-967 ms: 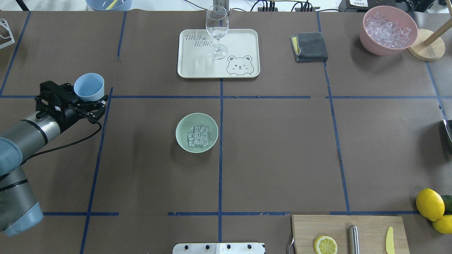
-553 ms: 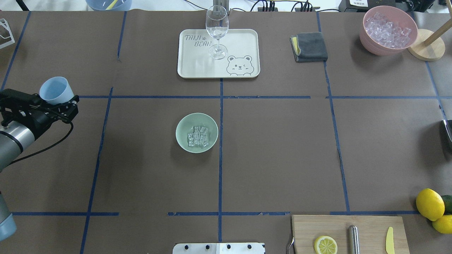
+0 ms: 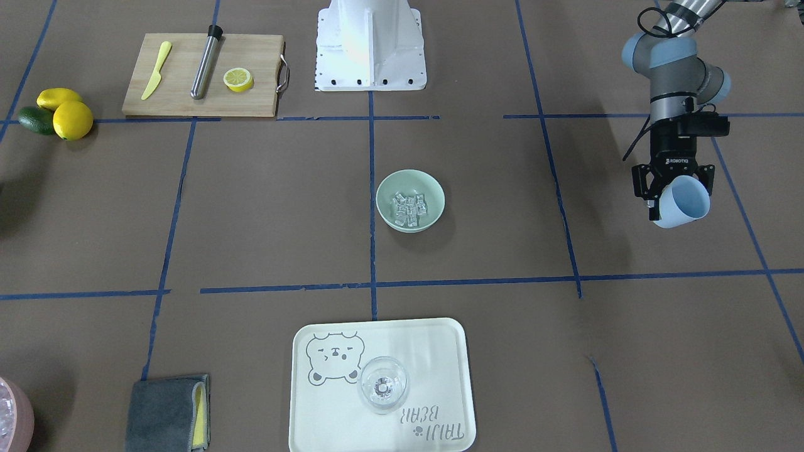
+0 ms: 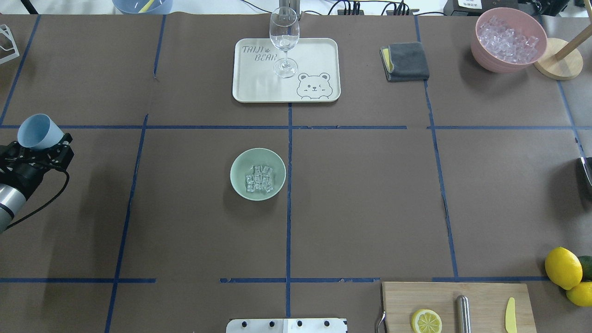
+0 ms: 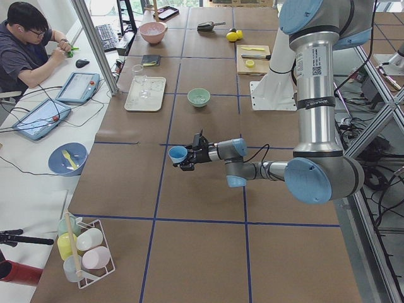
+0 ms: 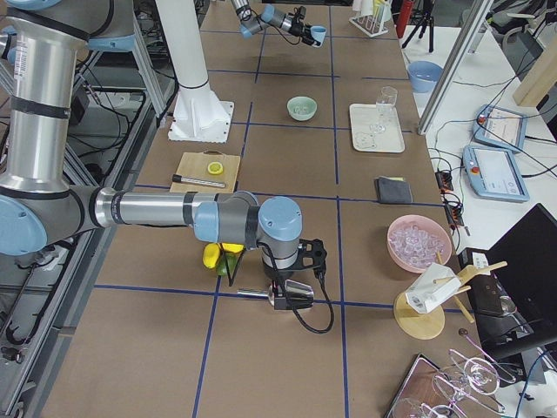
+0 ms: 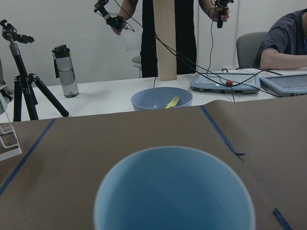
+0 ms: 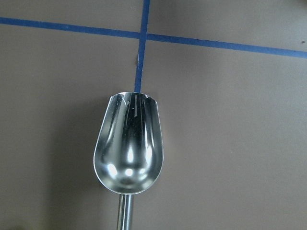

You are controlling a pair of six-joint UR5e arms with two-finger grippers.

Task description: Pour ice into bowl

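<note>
Ice [image 4: 259,179] sits in bowl [image 4: 238,163]; left fingers [image 3: 639,187] pinch empty cup [image 4: 37,132] near surface's [image 4: 370,208] left edge; slack grip could drop it.

The bowl [image 4: 238,165] was smooth plastic and the ice [image 4: 260,179] clear and glassy. The scoop [image 8: 128,148] was polished, mirror-bright metal; the table cover [image 4: 365,199] was matt brown paper

Ice [image 4: 259,179] in bowl [image 4: 237,174]; tray [image 4: 259,85] beyond; cup [image 4: 36,131] far left, seemingly aloft.

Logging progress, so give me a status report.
Left gripper shut on empty light blue cup, away from bowl. Right gripper: cannot tell, scoop below it. Ice in bowl. Nothing above bowl.
</note>
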